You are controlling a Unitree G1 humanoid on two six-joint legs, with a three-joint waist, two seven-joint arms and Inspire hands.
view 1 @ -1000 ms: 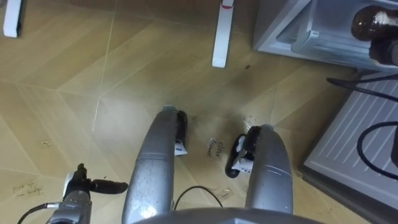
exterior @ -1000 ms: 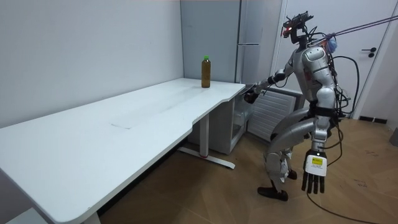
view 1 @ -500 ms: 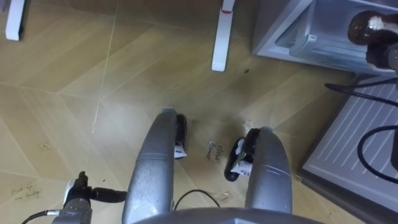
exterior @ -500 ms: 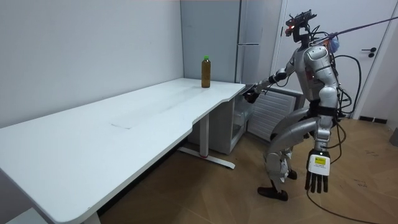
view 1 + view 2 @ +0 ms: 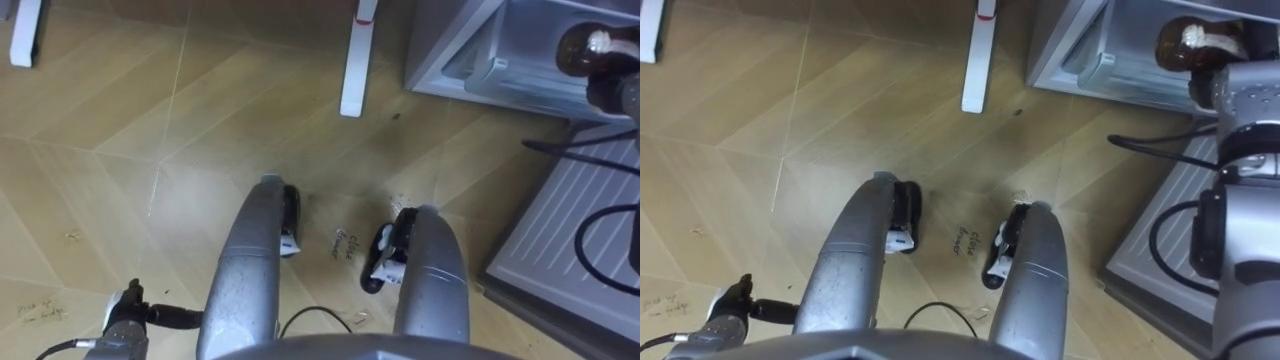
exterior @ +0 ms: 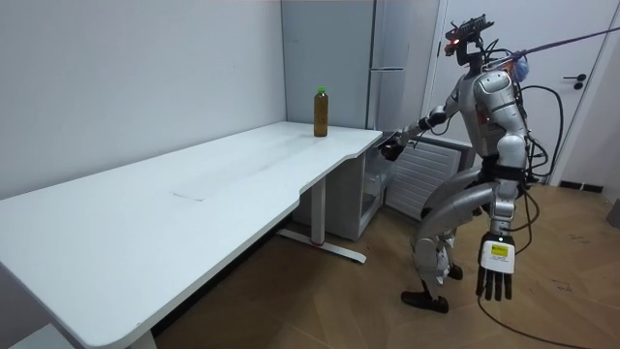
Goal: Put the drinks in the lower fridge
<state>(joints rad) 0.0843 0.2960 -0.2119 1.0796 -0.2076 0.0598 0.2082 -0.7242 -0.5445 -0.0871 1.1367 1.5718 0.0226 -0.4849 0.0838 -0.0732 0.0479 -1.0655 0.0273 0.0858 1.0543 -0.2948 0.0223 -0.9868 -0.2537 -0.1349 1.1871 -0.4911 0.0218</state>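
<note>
We're at the carrying-in step: the robot stands on the wooden floor in front of the fridge, knees bent, its right arm reaching out toward the open lower fridge. The right hand holds the brown bottle inside that compartment, at the clear drawer. Its fingers appear wrapped round the bottle's body, though the bottle hides most of them from us. The left hand hangs idle beside the thigh, fingers straight and pointing down, holding nothing. The fridge door lies swung out on the right, so we judge the way in to be free. What the next move calls for, we'd say, is to let the fingers go here, leaving the bottle lying in the clear drawer. And the job isn't half done, because a second bottle with a green cap waits on the far corner of the white table, well apart from the robot.
</note>
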